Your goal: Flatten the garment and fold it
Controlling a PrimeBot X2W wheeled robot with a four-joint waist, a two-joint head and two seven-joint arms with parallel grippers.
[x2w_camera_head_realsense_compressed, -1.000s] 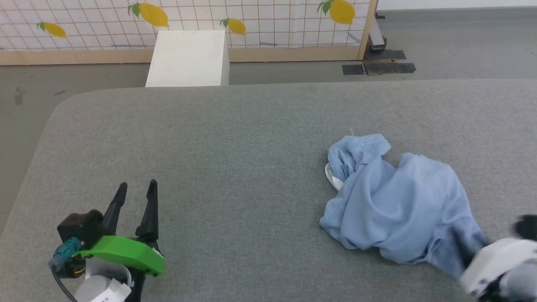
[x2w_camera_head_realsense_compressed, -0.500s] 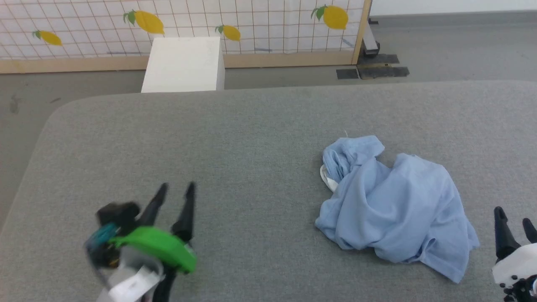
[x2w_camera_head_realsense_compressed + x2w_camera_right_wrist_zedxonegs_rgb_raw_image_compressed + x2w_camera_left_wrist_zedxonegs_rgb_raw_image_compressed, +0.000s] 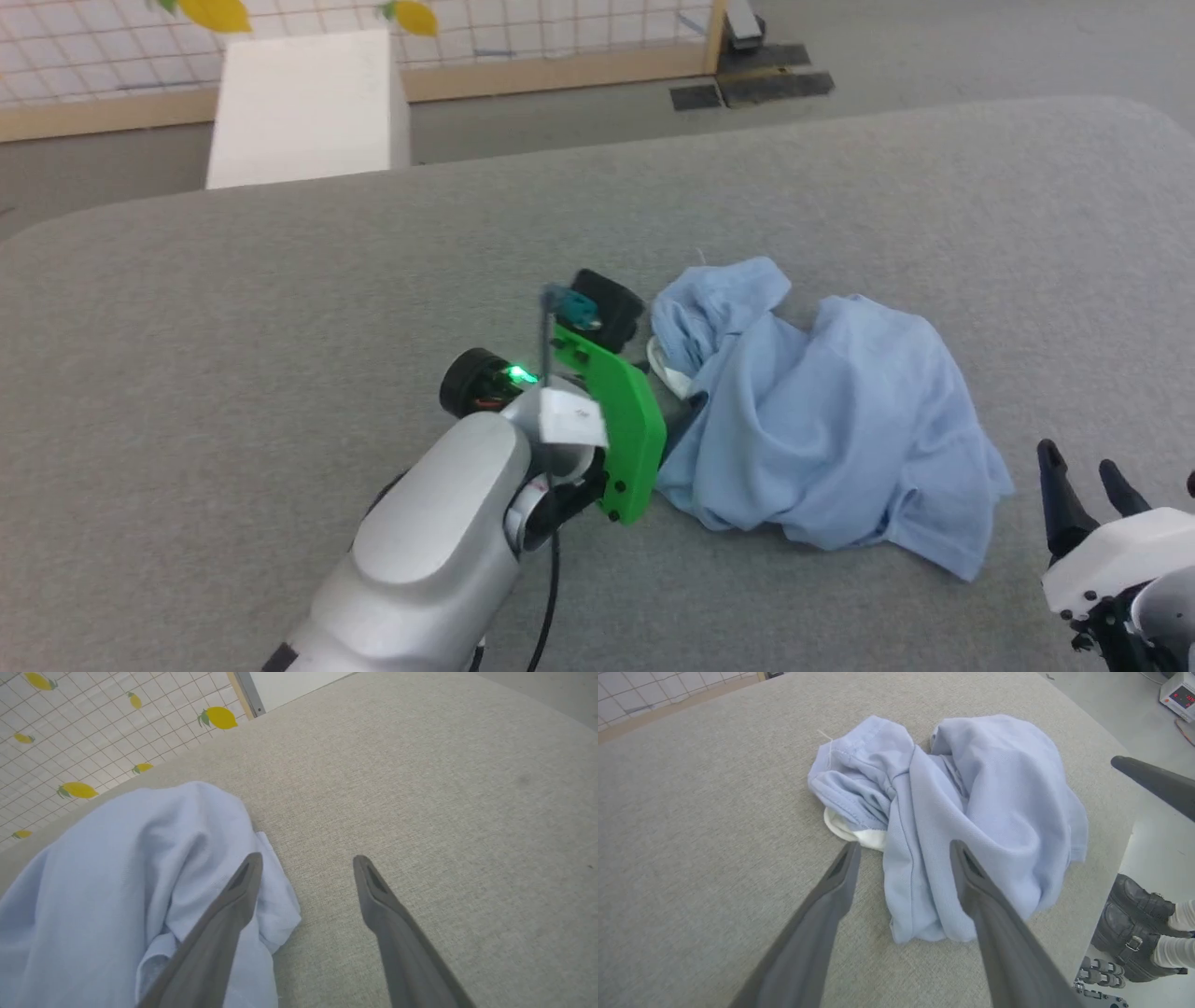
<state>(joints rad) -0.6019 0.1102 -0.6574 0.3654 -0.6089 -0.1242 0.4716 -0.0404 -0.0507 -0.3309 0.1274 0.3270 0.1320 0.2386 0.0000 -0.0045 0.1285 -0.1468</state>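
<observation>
As the garment (image 3: pixel 985 793) lies in a crumpled heap, step: flattening, not begun; no fold made.
Left pincer (image 3: pixel 904 846): fingers spread wide, holding nothing; heap just ahead of its tips, near edge of the cloth in the gap between them; contact can't tell.
Right pincer (image 3: pixel 307 857): spread wide, empty; loose corner of cloth beside one finger, bare counter (image 3: pixel 467 812) ahead of the other.
Next move (judged): each pincer needs a hem or corner, not the mound's middle; pinch low on one thin layer, then draw apart to spread.
Cloth: light-blue fine knit, soft, limp, deep rolling folds; stitched hem (image 3: pixel 852 742) on the far side from the left pincer; white patch (image 3: pixel 845 830) poking out right by one fingertip.
Counter surface: grey woven covering, flat, rounded corner.
Risk: layers twisted, easy to grab two at once.
</observation>
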